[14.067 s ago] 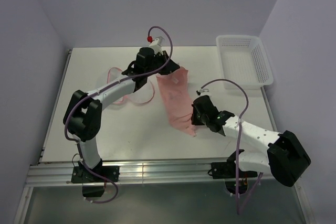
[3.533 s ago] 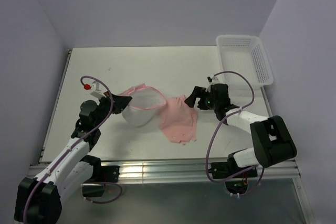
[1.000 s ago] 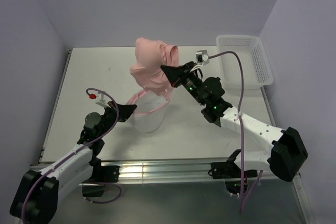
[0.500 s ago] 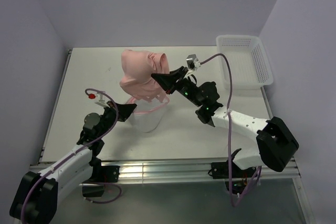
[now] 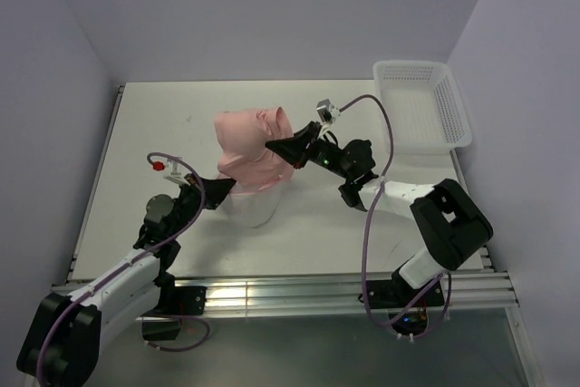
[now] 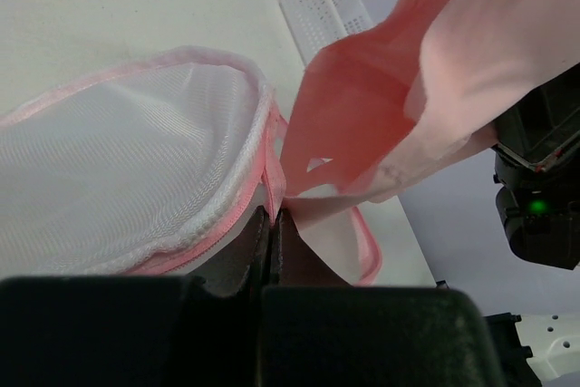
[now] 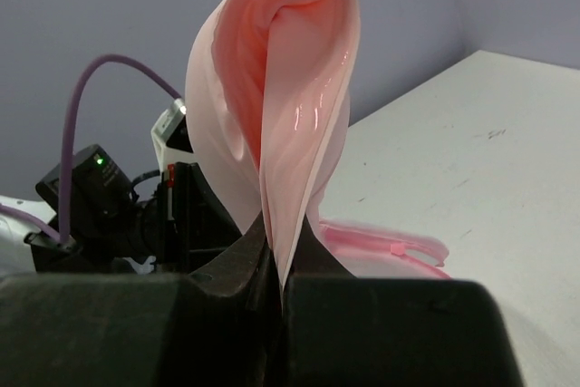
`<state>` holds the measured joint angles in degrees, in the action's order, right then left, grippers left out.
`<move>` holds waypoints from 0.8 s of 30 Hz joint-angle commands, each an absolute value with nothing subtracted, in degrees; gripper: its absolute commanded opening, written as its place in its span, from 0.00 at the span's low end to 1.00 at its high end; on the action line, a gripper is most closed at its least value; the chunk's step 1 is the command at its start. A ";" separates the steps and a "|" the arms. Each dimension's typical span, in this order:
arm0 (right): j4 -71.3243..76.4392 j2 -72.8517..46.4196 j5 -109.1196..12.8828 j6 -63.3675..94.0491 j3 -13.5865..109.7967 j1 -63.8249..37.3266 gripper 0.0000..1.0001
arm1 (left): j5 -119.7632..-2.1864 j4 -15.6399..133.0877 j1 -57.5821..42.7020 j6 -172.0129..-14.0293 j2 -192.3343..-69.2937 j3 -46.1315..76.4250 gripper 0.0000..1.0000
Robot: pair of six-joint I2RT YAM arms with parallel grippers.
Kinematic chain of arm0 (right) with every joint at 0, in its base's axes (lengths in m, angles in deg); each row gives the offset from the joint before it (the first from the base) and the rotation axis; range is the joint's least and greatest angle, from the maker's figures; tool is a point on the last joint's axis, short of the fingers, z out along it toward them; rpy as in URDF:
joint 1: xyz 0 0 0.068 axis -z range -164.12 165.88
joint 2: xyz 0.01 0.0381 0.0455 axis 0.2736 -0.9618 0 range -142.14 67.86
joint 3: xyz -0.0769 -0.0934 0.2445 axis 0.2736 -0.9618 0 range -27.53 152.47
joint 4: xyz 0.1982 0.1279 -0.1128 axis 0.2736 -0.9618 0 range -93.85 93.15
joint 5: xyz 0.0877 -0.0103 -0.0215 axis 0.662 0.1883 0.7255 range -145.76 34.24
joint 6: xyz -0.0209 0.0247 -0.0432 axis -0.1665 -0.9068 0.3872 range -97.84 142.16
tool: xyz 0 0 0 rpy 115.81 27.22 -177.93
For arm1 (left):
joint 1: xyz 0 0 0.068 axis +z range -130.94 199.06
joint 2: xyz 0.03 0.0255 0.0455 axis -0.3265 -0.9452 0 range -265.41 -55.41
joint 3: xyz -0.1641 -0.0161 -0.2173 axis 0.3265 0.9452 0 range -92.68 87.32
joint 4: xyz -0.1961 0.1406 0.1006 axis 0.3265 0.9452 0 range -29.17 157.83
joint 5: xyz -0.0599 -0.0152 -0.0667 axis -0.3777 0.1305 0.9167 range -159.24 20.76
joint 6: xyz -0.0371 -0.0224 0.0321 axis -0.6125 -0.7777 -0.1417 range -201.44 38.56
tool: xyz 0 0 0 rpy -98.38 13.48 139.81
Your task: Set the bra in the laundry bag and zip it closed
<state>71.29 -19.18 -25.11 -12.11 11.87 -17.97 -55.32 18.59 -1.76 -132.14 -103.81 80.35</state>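
Note:
The pink bra (image 5: 246,149) hangs from my right gripper (image 5: 272,144), which is shut on its fabric (image 7: 290,97) and holds it right over the open mouth of the laundry bag (image 5: 252,207). The bra's lower part reaches down to the bag's opening. The laundry bag is a translucent mesh pouch with a pink rim (image 6: 136,178). My left gripper (image 5: 228,189) is shut on that pink rim (image 6: 272,189) at the bag's left side and holds it up. The bra (image 6: 408,106) hangs just beyond the rim in the left wrist view.
A white lattice basket (image 5: 421,104) stands at the back right of the white table (image 5: 154,124). The right arm stretches across the middle of the table toward the bag. Purple walls close in on the left, back and right.
My right gripper has carried the bra higher and a little left, over the bag's mouth. My left gripper has moved left and taken hold of the rim.

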 commanded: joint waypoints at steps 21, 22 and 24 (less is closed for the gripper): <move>56.55 -16.70 -28.84 -1.94 2.89 -20.16 0.00 | -52.54 10.11 -1.95 -130.75 -113.15 72.90 0.00; 54.85 -14.08 -33.04 -1.49 1.66 -20.24 0.00 | -52.45 10.90 -1.95 -130.66 -112.19 72.81 0.00; 46.78 -10.82 -35.45 0.70 2.61 -20.25 0.00 | -53.76 13.44 -1.86 -130.05 -110.70 73.16 0.00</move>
<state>56.43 -16.38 -27.77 -3.76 2.27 -19.83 -54.12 15.75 -1.76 -131.07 -112.97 75.35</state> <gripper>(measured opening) 0.041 0.023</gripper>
